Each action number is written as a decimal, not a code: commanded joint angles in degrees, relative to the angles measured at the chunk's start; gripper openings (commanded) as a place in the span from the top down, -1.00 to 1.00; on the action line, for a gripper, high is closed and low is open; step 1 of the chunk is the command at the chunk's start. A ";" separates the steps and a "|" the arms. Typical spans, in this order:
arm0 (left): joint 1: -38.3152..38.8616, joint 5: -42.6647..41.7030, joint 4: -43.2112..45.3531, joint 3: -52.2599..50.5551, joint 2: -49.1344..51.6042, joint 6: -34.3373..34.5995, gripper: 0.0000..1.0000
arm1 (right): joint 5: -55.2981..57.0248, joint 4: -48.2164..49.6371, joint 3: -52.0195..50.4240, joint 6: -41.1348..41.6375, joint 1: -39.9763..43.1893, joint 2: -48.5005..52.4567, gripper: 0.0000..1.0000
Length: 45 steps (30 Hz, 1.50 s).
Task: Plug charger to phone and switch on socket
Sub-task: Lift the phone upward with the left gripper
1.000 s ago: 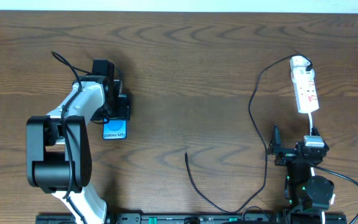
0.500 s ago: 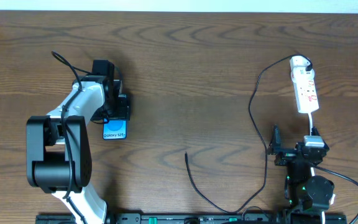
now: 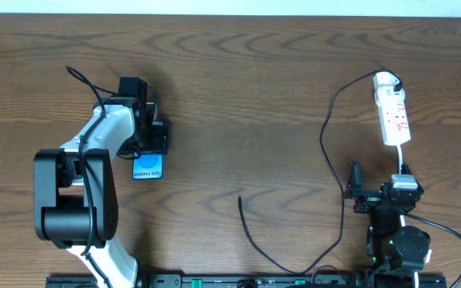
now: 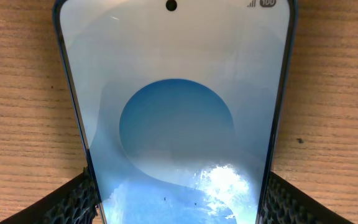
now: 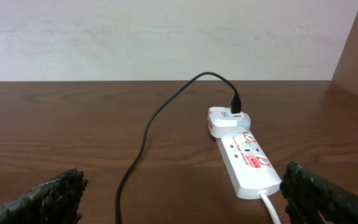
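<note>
The phone [image 3: 148, 168] lies flat on the table at the left, its blue screen [image 4: 176, 124] filling the left wrist view. My left gripper [image 3: 150, 149] stands over its far half, shut on the phone with a finger [image 4: 73, 200] pressed against each long edge. The socket [image 3: 393, 110] lies at the far right with a white adapter in its far end. From it the charger [image 3: 324, 144] loops down the table to its free plug end [image 3: 241, 200], which lies loose mid-table. My right gripper [image 3: 378, 182] sits open just short of the socket [image 5: 244, 158], holding nothing.
The socket's white cord [image 3: 402, 156] runs back toward my right arm's base [image 3: 397, 244]. The charger cable [image 5: 148, 130] crosses the wood left of the socket. The table's back edge meets a pale wall [image 5: 166, 37].
</note>
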<state>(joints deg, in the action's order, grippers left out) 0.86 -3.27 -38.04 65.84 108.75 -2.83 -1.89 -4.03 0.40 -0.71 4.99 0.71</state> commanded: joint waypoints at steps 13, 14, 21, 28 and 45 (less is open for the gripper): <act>-0.13 3.74 -0.52 -2.64 2.49 -0.13 0.85 | 0.26 -0.24 -0.09 -0.61 -0.26 -0.33 -0.98; -0.13 3.74 -0.70 -2.64 2.49 -0.13 0.85 | 0.26 -0.24 -0.09 -0.61 -0.28 -0.33 -0.99; -0.13 3.76 -1.07 -2.62 2.47 -0.15 0.85 | 0.26 -0.24 -0.09 -0.61 -0.26 -0.33 -0.99; -0.13 3.76 -0.44 -1.84 1.64 -0.15 0.86 | 0.26 -0.24 -0.09 -0.61 -0.26 -0.33 -0.98; -0.13 3.76 -1.01 -0.02 -6.49 -0.13 0.85 | 0.26 -0.24 -0.09 -0.61 -0.28 -0.33 -0.98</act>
<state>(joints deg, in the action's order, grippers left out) 0.86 -0.89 -38.79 65.84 105.80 -2.85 -1.89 -4.01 0.40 -0.71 4.99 0.71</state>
